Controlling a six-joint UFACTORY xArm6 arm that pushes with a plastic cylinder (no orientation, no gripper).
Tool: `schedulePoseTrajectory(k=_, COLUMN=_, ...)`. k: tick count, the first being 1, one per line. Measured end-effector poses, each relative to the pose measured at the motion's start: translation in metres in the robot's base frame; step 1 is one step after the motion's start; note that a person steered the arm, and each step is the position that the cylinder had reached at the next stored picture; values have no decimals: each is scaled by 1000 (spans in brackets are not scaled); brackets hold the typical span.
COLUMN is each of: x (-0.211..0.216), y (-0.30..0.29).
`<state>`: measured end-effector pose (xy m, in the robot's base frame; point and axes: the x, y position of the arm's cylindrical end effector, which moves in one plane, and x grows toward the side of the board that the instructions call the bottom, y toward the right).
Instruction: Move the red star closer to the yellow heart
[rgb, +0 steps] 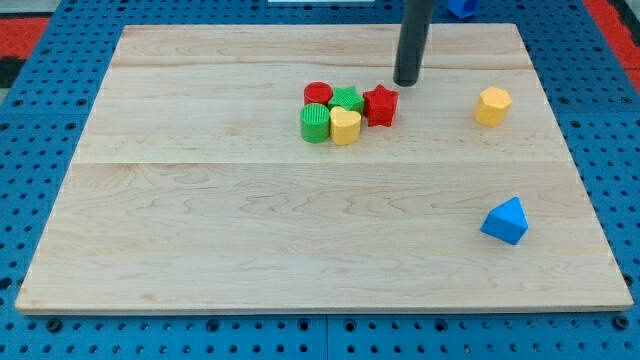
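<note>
The red star (381, 104) lies on the wooden board near the view's top centre. The yellow heart (345, 126) sits just to its lower left, and the two look close to touching. A green star (347, 99), a red cylinder (318, 94) and a green cylinder (315, 123) are packed against the heart in one cluster. My tip (407, 83) stands just above and to the right of the red star, a small gap away from it.
A yellow hexagonal block (492, 105) lies at the view's right. A blue triangular block (505, 221) lies at the lower right. The board (200, 220) rests on a blue pegboard. A blue object (461, 7) shows at the top edge.
</note>
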<state>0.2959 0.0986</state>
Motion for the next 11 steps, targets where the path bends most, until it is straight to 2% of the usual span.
schedulePoseTrajectory(k=2, x=1, y=-48)
schedulePoseTrajectory(k=7, x=54, y=-5)
schedulePoseTrajectory(k=9, x=91, y=55)
schedulePoseTrajectory(k=11, x=80, y=4)
